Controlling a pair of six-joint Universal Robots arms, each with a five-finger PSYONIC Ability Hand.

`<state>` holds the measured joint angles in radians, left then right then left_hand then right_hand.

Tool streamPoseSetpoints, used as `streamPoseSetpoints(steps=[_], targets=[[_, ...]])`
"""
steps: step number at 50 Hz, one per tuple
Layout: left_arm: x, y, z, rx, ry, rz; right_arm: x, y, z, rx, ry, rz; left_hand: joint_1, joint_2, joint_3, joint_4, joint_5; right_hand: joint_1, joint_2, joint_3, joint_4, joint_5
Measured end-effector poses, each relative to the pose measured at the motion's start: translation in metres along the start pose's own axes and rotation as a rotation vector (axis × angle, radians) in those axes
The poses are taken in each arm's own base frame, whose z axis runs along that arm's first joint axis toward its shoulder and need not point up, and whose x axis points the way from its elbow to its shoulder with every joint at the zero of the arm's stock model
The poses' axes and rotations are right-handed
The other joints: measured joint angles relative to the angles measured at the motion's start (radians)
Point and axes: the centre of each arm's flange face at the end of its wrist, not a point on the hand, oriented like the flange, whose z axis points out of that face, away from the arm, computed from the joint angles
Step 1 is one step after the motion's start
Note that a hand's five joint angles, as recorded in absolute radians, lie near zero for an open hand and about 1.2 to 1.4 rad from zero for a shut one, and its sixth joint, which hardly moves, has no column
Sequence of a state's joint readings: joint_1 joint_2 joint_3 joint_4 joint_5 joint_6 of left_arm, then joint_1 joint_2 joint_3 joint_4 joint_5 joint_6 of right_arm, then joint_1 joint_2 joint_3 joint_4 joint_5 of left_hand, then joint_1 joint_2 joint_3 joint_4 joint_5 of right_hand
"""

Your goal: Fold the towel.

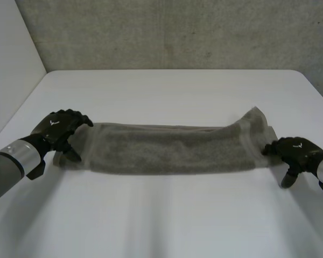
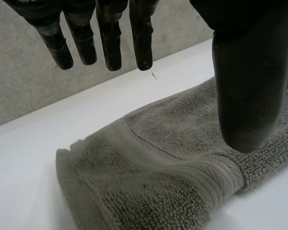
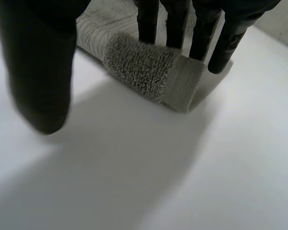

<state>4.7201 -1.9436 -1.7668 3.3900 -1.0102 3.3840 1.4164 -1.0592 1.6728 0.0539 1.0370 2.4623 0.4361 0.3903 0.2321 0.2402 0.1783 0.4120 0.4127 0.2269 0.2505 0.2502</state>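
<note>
Towel (image 1: 172, 150) stretched across table (image 1: 167, 91); left hand (image 1: 59, 129), right hand (image 1: 293, 151) at ends, fingers (image 2: 110, 45) apart.

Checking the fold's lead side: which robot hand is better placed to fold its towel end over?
Probably right: the right robot hand touches the towel at its raised end; the left robot hand holds straight fingers clear of it.
</note>
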Motion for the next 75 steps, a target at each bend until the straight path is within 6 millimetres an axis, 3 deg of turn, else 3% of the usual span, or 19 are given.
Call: streamPoseSetpoints(steps=[3, 7, 16, 26, 34, 40, 58, 75], targets=[[0.001, 0.002, -0.001, -0.008, 0.0, -0.005, 0.001, 0.005, -0.008, -0.034, -0.029, 0.012, 0.0, 0.0, 0.0, 0.0, 0.0, 0.232, 0.23, 0.0, 0.0, 0.219], [0.002, 0.005, -0.003, -0.019, 0.002, -0.012, 0.001, 0.008, -0.021, -0.058, -0.076, 0.015, 0.0, 0.0, 0.0, 0.0, 0.0, 0.308, 0.282, 0.0, 0.0, 0.377], [0.003, 0.008, -0.007, -0.029, -0.003, -0.019, 0.001, 0.004, -0.048, -0.026, -0.116, 0.036, 0.0, 0.0, 0.0, 0.0, 0.001, 0.412, 0.402, 0.0, 0.0, 0.398], [0.008, 0.013, -0.011, -0.039, 0.025, 0.021, 0.008, 0.01, -0.054, -0.025, -0.1, 0.029, 0.0, 0.0, 0.0, 0.0, 0.008, 0.392, 0.389, 0.0, 0.0, 0.378], [0.008, 0.014, -0.01, -0.039, 0.046, 0.117, 0.014, 0.012, -0.051, -0.004, -0.082, -0.011, 0.0, 0.0, 0.0, 0.0, 0.025, 0.272, 0.286, 0.0, 0.0, 0.253], [0.007, 0.018, -0.006, -0.047, 0.05, 0.159, 0.006, 0.009, -0.041, 0.045, -0.08, -0.027, 0.0, 0.0, 0.0, 0.0, 0.026, 0.272, 0.286, 0.0, 0.0, 0.248], [0.01, 0.015, -0.009, -0.044, 0.052, 0.152, -0.006, -0.001, -0.028, 0.141, -0.063, -0.027, 0.0, 0.0, 0.0, 0.0, 0.026, 0.272, 0.286, 0.0, 0.0, 0.248], [0.012, 0.011, -0.011, -0.034, 0.051, 0.1, -0.003, 0.011, -0.005, 0.132, -0.031, -0.069, 0.0, 0.0, 0.0, 0.0, 0.026, 0.281, 0.289, 0.0, 0.0, 0.277]])
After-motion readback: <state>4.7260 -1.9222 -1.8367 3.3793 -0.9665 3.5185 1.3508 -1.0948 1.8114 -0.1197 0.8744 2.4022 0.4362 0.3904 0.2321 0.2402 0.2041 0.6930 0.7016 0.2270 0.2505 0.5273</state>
